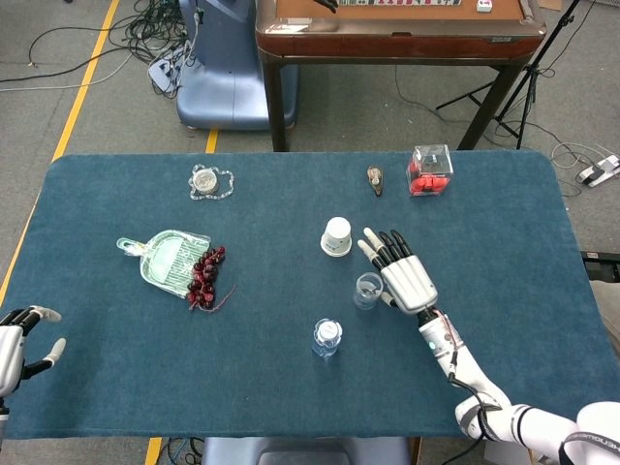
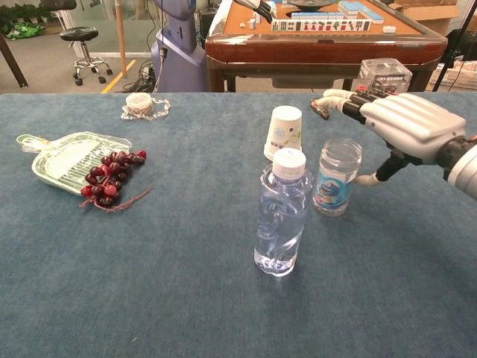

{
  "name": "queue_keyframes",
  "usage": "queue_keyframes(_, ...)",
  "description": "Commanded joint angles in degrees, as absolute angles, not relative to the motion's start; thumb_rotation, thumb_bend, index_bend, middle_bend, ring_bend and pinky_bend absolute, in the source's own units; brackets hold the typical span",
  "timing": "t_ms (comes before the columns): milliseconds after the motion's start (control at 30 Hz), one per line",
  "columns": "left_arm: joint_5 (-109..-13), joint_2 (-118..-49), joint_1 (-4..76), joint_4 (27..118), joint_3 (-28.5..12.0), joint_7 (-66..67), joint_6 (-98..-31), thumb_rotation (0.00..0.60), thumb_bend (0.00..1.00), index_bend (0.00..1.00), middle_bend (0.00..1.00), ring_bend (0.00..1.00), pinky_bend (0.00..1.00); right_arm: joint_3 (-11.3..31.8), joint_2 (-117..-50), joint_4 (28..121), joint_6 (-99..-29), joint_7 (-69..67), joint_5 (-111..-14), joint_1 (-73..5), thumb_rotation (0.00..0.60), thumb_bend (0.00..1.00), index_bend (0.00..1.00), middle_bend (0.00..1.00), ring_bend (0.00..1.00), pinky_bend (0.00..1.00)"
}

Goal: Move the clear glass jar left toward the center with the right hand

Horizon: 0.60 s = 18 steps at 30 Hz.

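- Two hands in view; entries run left to right.
- Left hand [image 1: 17, 341]: at the bench's [image 1: 107, 407] 8 o'clock corner, fingers apart, holding nothing.
- Green tray [image 1: 167, 260] with dark red grapes [image 1: 205, 277] lying against its 3 o'clock edge.
- Water bottle [image 2: 281, 212]: upright, capped, at 6 o'clock of the paper cup [image 2: 284, 132], which stands upside down.
- Clear glass jar [image 2: 337, 177]: upright, lidless, blue label, near bench centre, at 5 o'clock of the paper cup and 1 o'clock of the bottle.
- Right hand [image 1: 399, 272]: fingers extended and spread, flat beside the jar at its 3 o'clock; thumb reaches toward the jar's side, contact cannot be confirmed. Not gripping.
- Clear box [image 1: 430, 170] with red contents, 1 o'clock of the hand.
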<state>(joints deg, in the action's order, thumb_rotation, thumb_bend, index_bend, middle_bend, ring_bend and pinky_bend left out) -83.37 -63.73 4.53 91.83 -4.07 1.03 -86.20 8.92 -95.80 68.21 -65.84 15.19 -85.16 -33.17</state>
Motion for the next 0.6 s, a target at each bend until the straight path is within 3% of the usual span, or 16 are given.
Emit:
queue_keyframes(33, -83.3, -63.65, 4.53, 91.91, -4.05, 1.1, -86.12, 0.6, 0.3, 0.43, 0.41, 0.37, 0.52, 9.3, -96.6, 67.45, -65.61, 14.81, -85.19, -33.93, 0.6, 0.0, 0.0, 0.0, 0.0, 0.06)
queue_keyframes(600, -81.47, -63.62, 4.75, 90.85, -4.54, 0.38, -84.83, 0.6, 0.3, 0.43, 0.41, 0.37, 0.52, 10.55, -101.4, 62.42, -64.29, 12.86, -84.93, -38.45, 0.6, 0.0, 0.0, 0.0, 0.0, 0.06)
